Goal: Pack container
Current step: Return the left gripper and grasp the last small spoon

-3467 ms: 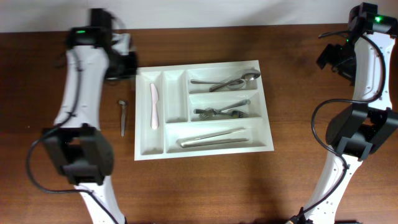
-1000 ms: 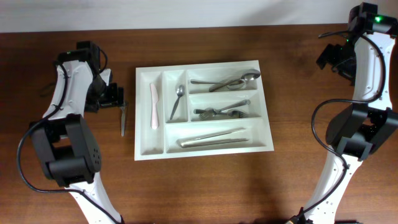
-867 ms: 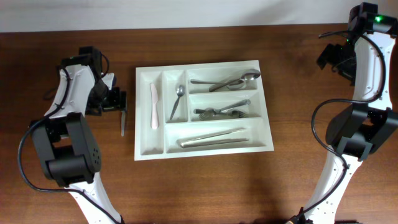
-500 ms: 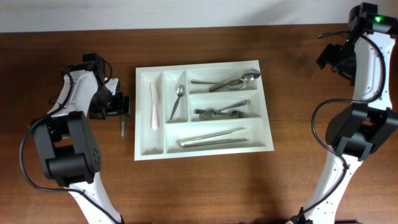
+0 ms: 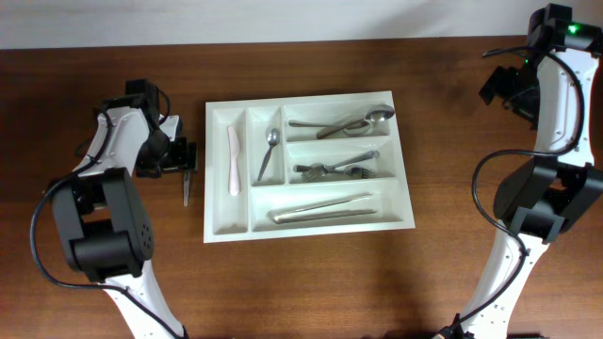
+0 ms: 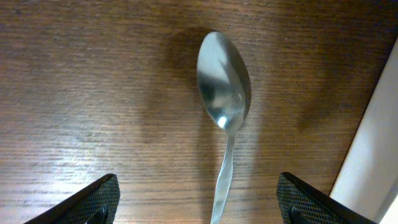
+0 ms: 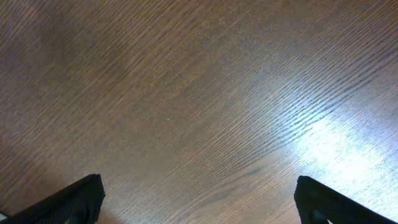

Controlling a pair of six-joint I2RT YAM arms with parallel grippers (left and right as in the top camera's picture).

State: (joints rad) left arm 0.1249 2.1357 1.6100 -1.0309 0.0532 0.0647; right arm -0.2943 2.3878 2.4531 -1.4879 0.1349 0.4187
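The container (image 5: 215, 179), a large white tray, lies mid-table. It holds a white knife (image 5: 234, 160), a small spoon (image 5: 268, 153), spoons (image 5: 344, 122), forks (image 5: 339, 169) and long knives (image 5: 320, 209). A loose metal spoon (image 5: 187, 190) lies on the wood just left of the tray. My left gripper (image 5: 188, 158) hovers open over that spoon's bowl end. In the left wrist view the spoon (image 6: 224, 87) lies bowl up, and its handle runs down between the spread fingers (image 6: 93, 202) of my left gripper (image 6: 202, 208), touching neither. My right gripper (image 5: 499, 89) hangs open at the far right.
The tray's white edge (image 6: 373, 143) shows at the right of the left wrist view, close to the spoon. Under my right gripper (image 7: 199, 199) there is only bare brown wood. Both arm bases stand near the table's front edge.
A small spoon now lies in the tray's second narrow compartment, which stood empty earlier. Over the last second my left gripper has come down lower above the loose spoon. The right arm has not moved.
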